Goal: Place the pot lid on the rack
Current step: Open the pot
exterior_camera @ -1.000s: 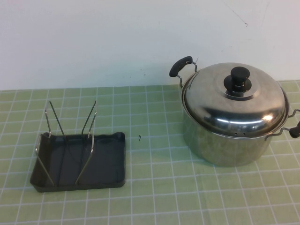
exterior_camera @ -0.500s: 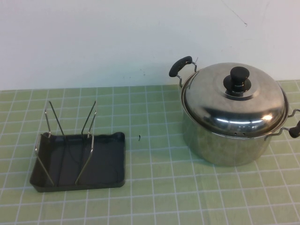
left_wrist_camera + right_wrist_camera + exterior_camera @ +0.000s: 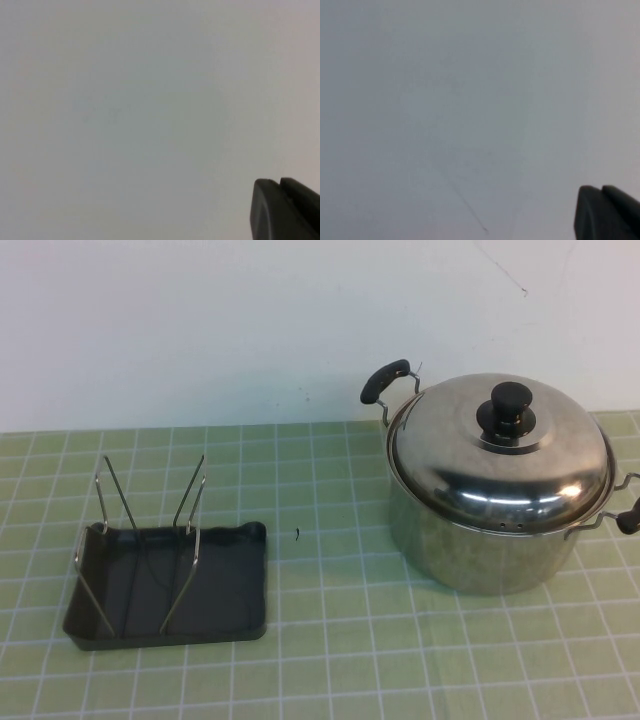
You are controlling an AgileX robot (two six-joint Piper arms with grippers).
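Left gripper (image 3: 285, 210): only dark corner visible in left wrist view, facing blank wall; absent from high view, clear of table. Right gripper (image 3: 607, 212): same, facing wall, off table.

Pot lid (image 3: 500, 455) seated on pot (image 3: 480, 550), far right, black knob up. Rack (image 3: 150, 525) near left, prongs empty, well apart from pot.

Judgement: task not started; reach, grasp knob, lift, carry left, slot between prongs all remain.

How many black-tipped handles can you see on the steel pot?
2: one handle at the pot's far left, one handle at its right, cut by the frame edge. Left hand and right hand face the wall.
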